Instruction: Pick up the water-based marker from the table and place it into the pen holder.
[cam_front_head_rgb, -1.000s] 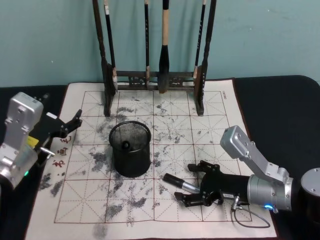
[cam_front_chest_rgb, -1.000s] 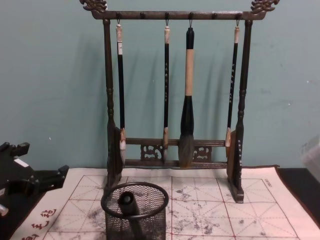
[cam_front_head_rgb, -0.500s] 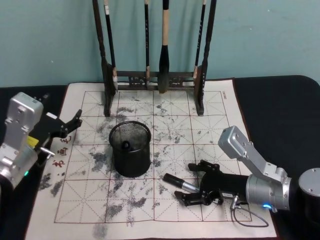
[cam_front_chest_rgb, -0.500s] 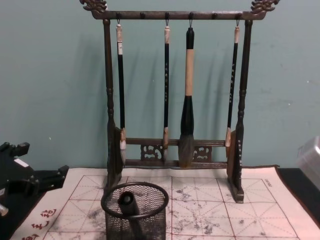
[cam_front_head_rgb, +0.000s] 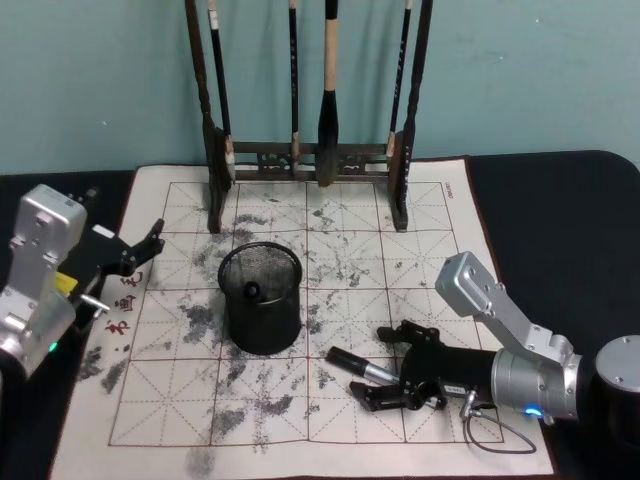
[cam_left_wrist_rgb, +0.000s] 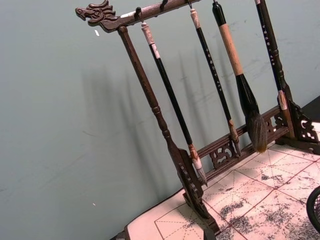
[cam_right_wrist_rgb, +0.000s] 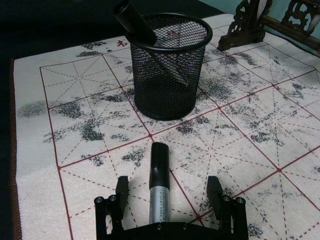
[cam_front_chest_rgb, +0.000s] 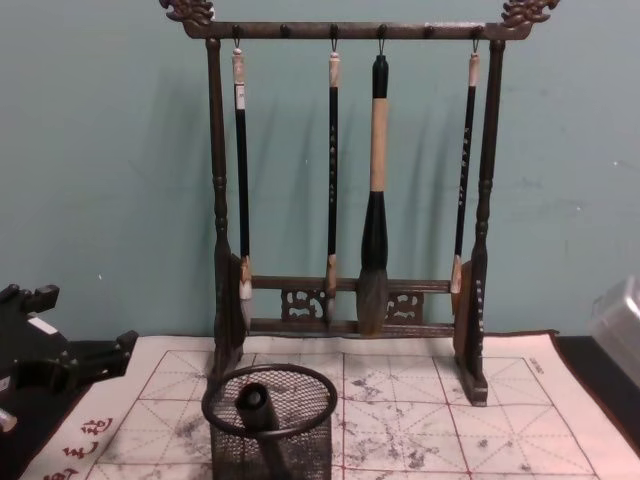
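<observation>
A grey marker with a black cap (cam_front_head_rgb: 359, 366) (cam_right_wrist_rgb: 159, 185) lies flat on the inked practice mat (cam_front_head_rgb: 440, 250). My right gripper (cam_front_head_rgb: 396, 366) (cam_right_wrist_rgb: 167, 192) is open, one finger on either side of the marker's grey barrel, low over the mat. The black wire-mesh pen holder (cam_front_head_rgb: 261, 297) (cam_right_wrist_rgb: 169, 67) (cam_front_chest_rgb: 272, 420) stands left of the marker, apart from it, with a dark pen leaning inside. At the mat's left edge my left gripper (cam_front_head_rgb: 143, 252) (cam_front_chest_rgb: 85, 362) hangs parked and open.
A tall dark wooden rack (cam_front_head_rgb: 310, 110) (cam_front_chest_rgb: 350, 200) (cam_left_wrist_rgb: 200, 125) hung with several brushes stands at the back of the mat. The black tabletop (cam_front_head_rgb: 570, 230) surrounds the mat. A cable loop (cam_front_head_rgb: 500, 440) lies by my right wrist.
My right gripper has crept slightly left along the marker toward its cap. The marker, the pen holder and the left arm have stayed put.
</observation>
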